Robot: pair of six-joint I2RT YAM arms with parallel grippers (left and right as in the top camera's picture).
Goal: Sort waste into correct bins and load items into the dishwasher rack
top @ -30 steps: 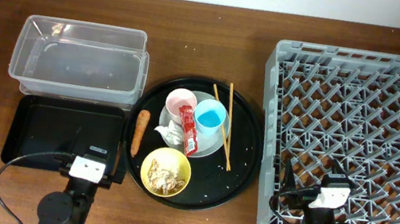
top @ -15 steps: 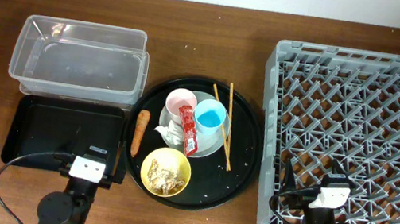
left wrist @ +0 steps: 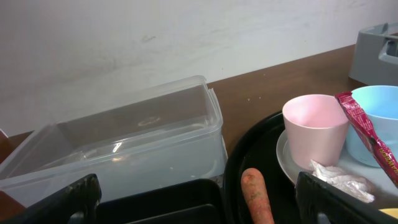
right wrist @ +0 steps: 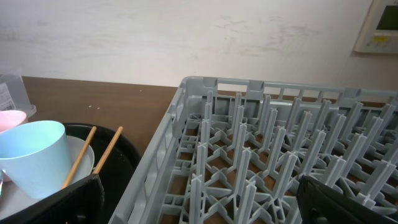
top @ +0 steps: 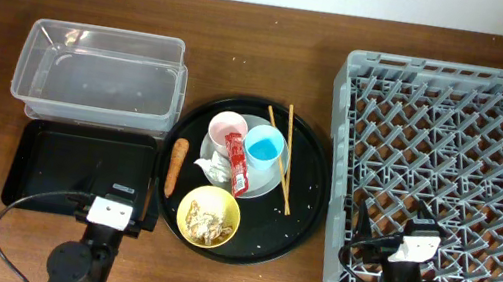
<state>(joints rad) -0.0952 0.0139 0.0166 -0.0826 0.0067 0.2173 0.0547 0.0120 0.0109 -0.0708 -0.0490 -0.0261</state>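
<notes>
On the round black tray sit a pink cup (top: 227, 132), a blue cup (top: 265, 146), a red wrapper (top: 241, 165) and a white tissue (top: 209, 167), all on a pale plate (top: 264, 181). Chopsticks (top: 280, 158) lie across its right side. An orange carrot (top: 175, 166) lies on its left side and a yellow bowl (top: 209, 216) of food scraps in front. The clear tub (top: 100, 77) and the black rectangular tray (top: 75, 169) are to the left, the grey rack (top: 455, 163) to the right. My left gripper (left wrist: 199, 202) stands open over the black tray. My right gripper (right wrist: 202, 205) stands open over the rack's near corner.
The round black tray (top: 300, 220) fills the gap between bins and rack. Bare wooden table (top: 264, 62) runs along the back. A black cable (top: 12, 215) loops by the left arm's base near the front edge.
</notes>
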